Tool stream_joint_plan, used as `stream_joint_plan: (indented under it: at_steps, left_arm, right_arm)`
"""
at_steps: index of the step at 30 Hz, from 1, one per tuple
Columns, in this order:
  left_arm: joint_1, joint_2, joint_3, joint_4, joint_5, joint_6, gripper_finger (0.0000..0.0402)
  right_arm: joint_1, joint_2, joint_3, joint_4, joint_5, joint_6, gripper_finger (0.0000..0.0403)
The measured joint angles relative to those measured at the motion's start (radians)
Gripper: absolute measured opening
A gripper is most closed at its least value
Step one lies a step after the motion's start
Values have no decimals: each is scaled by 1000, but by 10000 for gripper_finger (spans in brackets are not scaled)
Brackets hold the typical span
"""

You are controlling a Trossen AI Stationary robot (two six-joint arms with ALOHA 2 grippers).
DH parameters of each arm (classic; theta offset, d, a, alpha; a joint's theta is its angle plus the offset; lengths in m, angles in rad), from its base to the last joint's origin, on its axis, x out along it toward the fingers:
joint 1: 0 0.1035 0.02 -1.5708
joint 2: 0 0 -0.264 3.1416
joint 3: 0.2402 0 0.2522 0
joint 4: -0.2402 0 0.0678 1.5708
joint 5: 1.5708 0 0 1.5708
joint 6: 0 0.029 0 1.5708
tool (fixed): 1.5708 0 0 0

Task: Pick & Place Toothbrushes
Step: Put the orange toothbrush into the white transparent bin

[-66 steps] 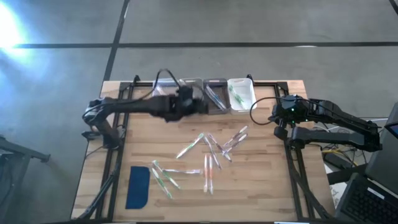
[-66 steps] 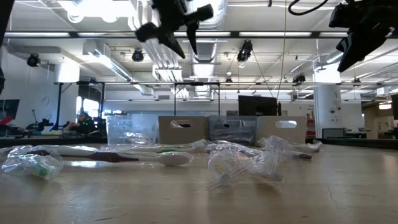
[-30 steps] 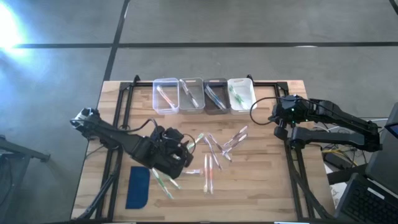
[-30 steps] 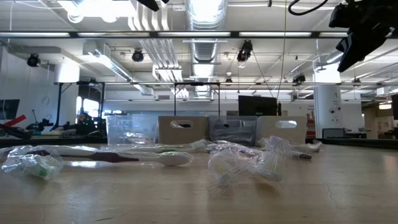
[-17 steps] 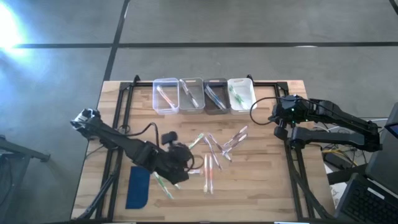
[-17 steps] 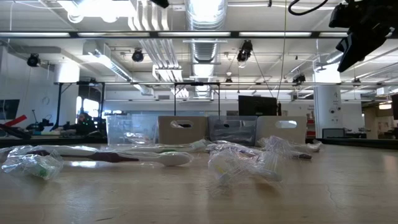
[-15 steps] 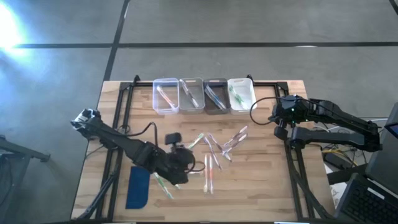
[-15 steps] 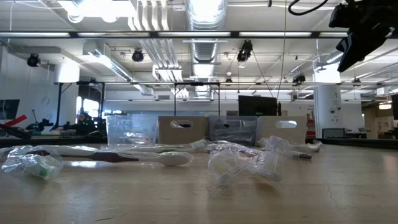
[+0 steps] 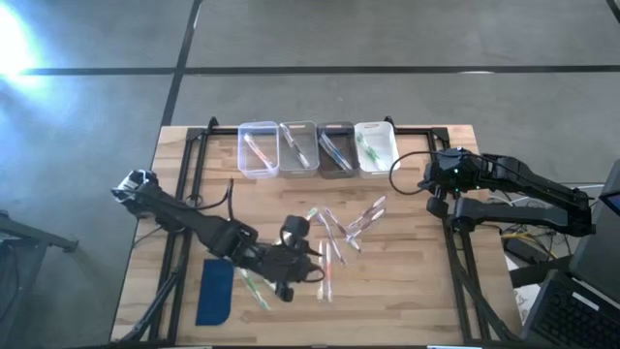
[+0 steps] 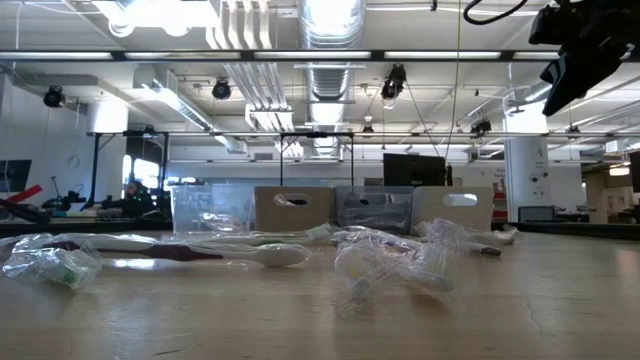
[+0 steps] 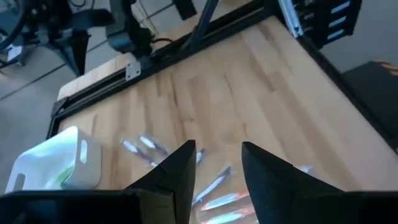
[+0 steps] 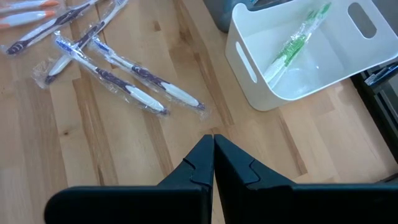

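Left gripper hovers high over the loose toothbrushes on the near middle of the table, fingers parted and holding nothing (a reach, I judge, not yet a grasp). Next it needs to settle across one brush. Those beneath it lie roughly near-to-far; others fan diagonally. Farther back, four bins hold sorted brushes. Right gripper, clenched empty, waits beside the white bin.

Bright ceiling glare; left wrist view seems blurred.
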Motion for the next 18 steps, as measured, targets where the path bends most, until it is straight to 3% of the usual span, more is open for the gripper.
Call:
stream_joint_plan:
  at_steps: [2, 9, 14, 18]
  left_arm:
    - [27, 14, 19, -18, 24, 6, 135]
    - [142, 101, 199, -215, 263, 46, 135]
    - [188, 175, 328, -400, 333, 259, 136]
    - [205, 207, 345, -473, 376, 407, 136]
  right_arm:
    - [0, 0, 0, 0, 0, 0, 8]
    - [0, 0, 0, 0, 0, 0, 8]
    - [0, 0, 0, 0, 0, 0, 8]
    - [0, 0, 0, 0, 0, 0, 8]
